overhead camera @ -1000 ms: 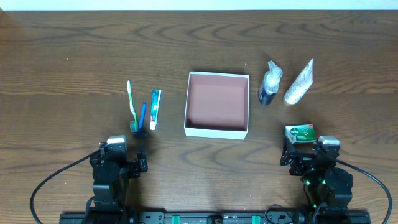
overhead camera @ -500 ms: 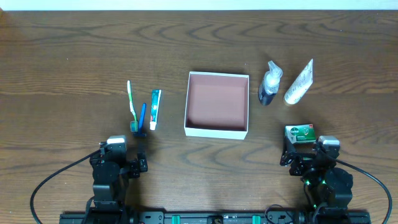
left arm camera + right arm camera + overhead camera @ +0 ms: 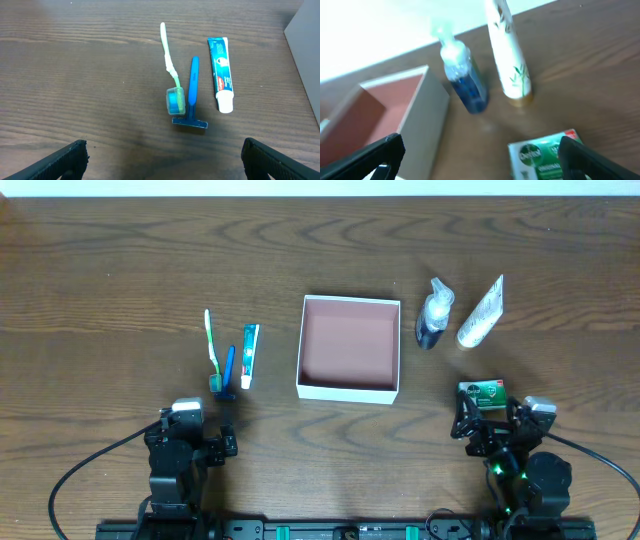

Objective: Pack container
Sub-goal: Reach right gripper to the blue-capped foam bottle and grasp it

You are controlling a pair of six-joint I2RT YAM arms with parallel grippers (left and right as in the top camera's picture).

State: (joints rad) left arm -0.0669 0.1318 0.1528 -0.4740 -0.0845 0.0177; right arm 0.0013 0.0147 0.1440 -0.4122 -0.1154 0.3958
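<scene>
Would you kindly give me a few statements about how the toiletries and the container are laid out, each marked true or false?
1. The container has nothing in it. True.
2. The toothpaste tube lies inside the container. False: it lies on the table to the container's left, beside the razor and the toothbrush.
3. The green soap box sits just ahead of the right gripper. True.
4. The spray bottle and the white tube lie on the razor's side of the container. False: they lie on the opposite, right side.
5. The left gripper is shut on the razor. False: it is open and holds nothing.
</scene>
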